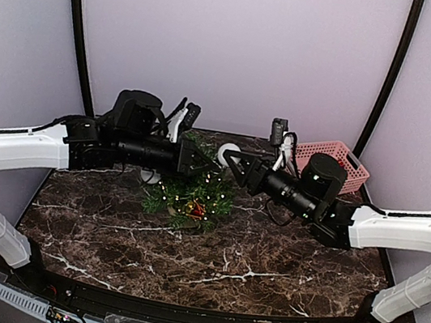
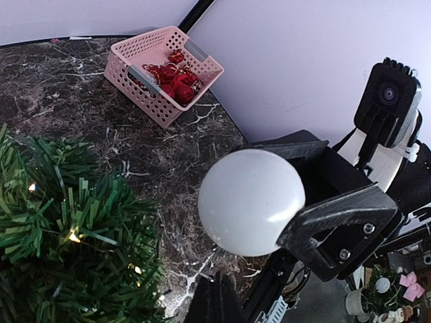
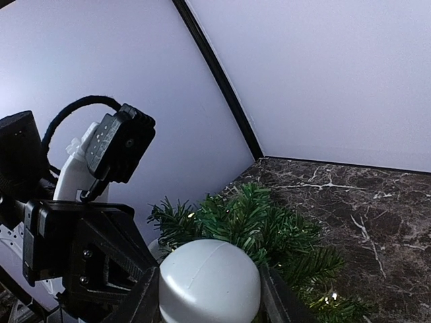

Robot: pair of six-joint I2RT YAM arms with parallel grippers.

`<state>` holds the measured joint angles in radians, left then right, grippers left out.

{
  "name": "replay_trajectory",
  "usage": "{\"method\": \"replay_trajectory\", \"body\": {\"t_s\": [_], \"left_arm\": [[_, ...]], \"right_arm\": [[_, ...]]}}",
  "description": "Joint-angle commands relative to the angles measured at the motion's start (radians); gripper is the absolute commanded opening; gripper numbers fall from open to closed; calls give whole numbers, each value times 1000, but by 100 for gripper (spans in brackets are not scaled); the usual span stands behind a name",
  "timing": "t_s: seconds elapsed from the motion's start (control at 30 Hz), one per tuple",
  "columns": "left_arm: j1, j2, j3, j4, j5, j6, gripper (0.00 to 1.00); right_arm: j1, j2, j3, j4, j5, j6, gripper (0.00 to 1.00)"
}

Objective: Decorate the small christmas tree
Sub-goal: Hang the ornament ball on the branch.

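Observation:
The small christmas tree (image 1: 188, 191), dark green with tiny white lights and a red ornament (image 1: 196, 208) on it, stands at the middle of the marble table (image 1: 265, 260). Just above its back right edge my right gripper (image 1: 229, 160) is closing on a white ball (image 1: 228, 152). In the right wrist view the ball (image 3: 209, 282) sits between the two fingers, with the tree (image 3: 266, 229) right behind it. My left gripper (image 1: 212, 163) is shut and empty, its tips (image 2: 217, 296) close beside the ball (image 2: 250, 202) and above the tree (image 2: 60, 249).
A pink basket (image 1: 339, 158) holding red ornaments (image 2: 174, 79) stands at the back right by the wall. A white round object (image 1: 149, 176) lies under my left arm, left of the tree. The two arms meet over the tree.

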<state>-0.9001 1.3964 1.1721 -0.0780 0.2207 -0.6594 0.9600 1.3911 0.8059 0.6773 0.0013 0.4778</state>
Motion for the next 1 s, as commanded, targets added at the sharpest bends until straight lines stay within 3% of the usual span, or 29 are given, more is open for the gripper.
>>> {"method": "replay_trajectory", "body": {"t_s": [0.0, 0.33, 0.97], "left_arm": [[-20, -4, 47, -94, -95, 59, 0], [-22, -88, -1, -123, -128, 54, 0], [-22, -340, -265, -113, -86, 22, 0]], "right_arm": [[-1, -34, -9, 80, 8, 15, 44], [57, 29, 58, 62, 32, -27, 44], [239, 136, 145, 29, 154, -78, 44]]}}
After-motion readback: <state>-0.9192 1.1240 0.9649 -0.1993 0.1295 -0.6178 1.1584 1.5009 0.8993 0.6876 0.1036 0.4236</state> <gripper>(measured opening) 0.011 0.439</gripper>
